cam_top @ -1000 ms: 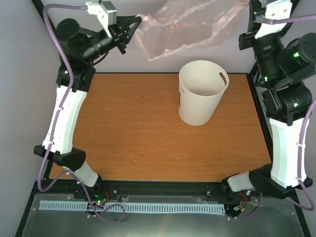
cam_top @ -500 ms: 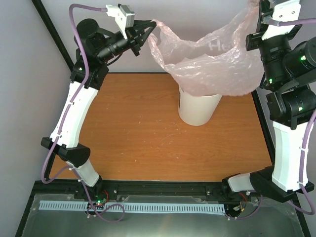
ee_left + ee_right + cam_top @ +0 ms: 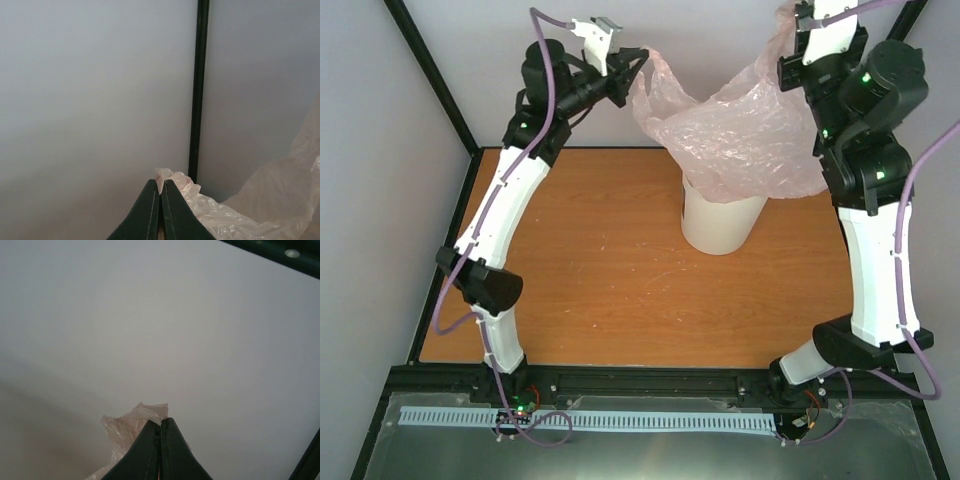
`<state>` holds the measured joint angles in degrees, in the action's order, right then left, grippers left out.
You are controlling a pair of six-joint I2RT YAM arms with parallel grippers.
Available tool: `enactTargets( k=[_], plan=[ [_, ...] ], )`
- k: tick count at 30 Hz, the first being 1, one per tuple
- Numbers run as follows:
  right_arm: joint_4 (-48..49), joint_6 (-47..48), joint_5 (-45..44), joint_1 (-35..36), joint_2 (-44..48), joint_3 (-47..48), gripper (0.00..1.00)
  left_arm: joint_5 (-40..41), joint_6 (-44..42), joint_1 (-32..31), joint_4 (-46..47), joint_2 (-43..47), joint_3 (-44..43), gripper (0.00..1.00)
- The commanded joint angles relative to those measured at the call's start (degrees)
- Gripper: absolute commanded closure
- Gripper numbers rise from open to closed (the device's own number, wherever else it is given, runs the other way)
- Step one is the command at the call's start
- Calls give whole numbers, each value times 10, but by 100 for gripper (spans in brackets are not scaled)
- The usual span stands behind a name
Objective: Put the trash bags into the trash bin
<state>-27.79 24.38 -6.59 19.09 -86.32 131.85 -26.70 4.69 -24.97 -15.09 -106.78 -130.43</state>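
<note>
The pale pink trash bag (image 3: pixel 745 140) hangs stretched between my two grippers, high above the table, sagging over the mouth of the white trash bin (image 3: pixel 720 222) and hiding its rim. My left gripper (image 3: pixel 640 62) is shut on the bag's left edge; the pink plastic (image 3: pixel 172 180) pokes out past its closed jaws (image 3: pixel 161 186). My right gripper (image 3: pixel 798 22) is shut on the bag's right edge; a crumpled tip of the bag (image 3: pixel 145 415) shows at its closed jaws (image 3: pixel 162 423).
The bin stands on the far right part of the orange wooden table (image 3: pixel 590 260). Grey walls and a black frame post (image 3: pixel 200 90) enclose the far side. Both arms reach high near the back wall.
Both grippers have moved inward and nearer the bin with the bag. The bag, earlier spread flat behind the bin, now droops down over the bin's mouth.
</note>
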Motion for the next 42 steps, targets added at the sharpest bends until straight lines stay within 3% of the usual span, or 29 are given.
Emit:
enactTargets(
  k=[1, 7, 21, 29, 42],
  plan=[
    [25, -9, -6, -10, -23, 27, 97, 19, -5, -4, 16, -33, -56, 99],
    [38, -3, -4, -13, -65, 77, 97, 49, -27, -4, 30, -82, -108, 99],
    [32, -11, 14, -16, -83, 77, 97, 82, -63, -4, 50, -106, -117, 99],
    [36, -35, 46, -15, -114, 123, 97, 166, -102, -4, 75, -112, -118, 99],
    [-39, -101, 78, -23, -102, 59, 97, 126, -81, -4, 14, -96, -67, 99]
  ],
)
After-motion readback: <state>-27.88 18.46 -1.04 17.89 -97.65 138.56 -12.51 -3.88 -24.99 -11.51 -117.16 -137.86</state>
